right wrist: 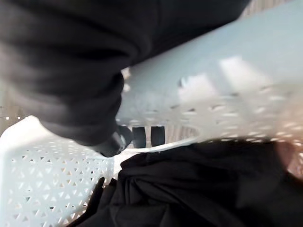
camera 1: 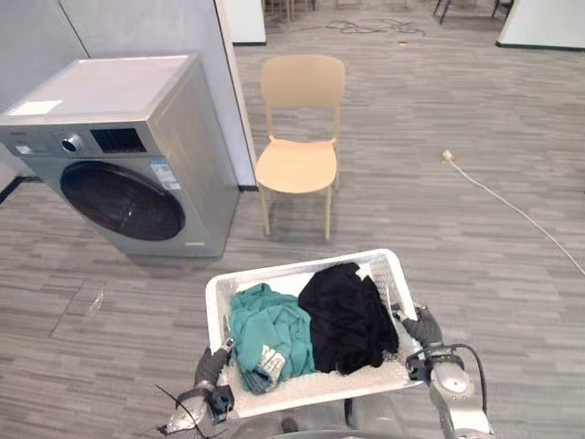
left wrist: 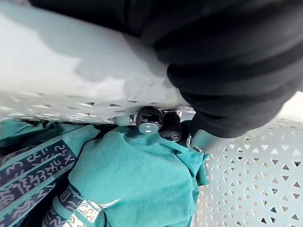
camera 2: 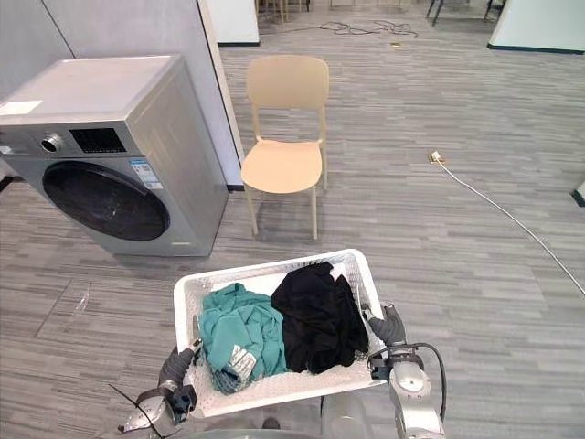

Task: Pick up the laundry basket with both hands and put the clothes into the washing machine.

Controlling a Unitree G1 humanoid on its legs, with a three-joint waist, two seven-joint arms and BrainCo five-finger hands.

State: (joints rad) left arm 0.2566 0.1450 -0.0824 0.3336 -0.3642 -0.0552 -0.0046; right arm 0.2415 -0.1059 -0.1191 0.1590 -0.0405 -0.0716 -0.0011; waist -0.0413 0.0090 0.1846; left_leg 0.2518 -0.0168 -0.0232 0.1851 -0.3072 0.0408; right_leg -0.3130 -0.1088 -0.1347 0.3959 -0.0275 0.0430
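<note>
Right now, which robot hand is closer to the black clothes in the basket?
Right. The right robot hand grips the basket edge beside the black clothes; the left robot hand grips the opposite edge, by the teal clothes.

bright, even indoor light; soft shadow under the chair (camera 1: 296, 166); glare on the basket (right wrist: 236, 66)

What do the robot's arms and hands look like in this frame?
The left arm and right arm are silver-grey. The left hand and right hand have dark ribbed covers over the back and wrist. The fingers are silver with rounded dark tips, seen close up in the wrist views.
</note>
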